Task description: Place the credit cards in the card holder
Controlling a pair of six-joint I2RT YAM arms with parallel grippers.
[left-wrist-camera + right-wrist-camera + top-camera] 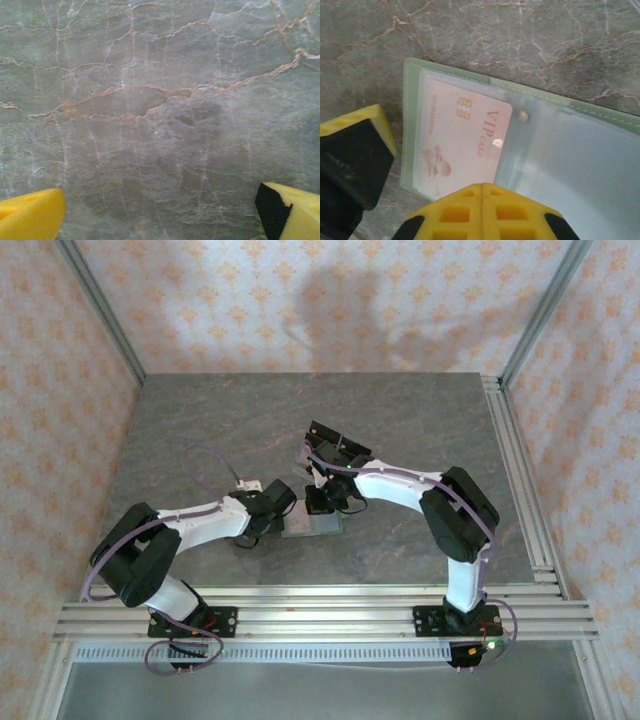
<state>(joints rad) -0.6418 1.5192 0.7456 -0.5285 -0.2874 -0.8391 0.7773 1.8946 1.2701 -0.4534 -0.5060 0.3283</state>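
Right claw is pinched closed at the near edge of a card lying in the open holder on the desk, left claw wide; card looks light, stiff, slick, so I'd nip its free edge.

A pale pink credit card is showing the words "VIP CARD" in reddish capitals just beside its gold chip. A line of finer print is running along one long edge, too small to read. The card is lying under a clear pocket of the green card holder.
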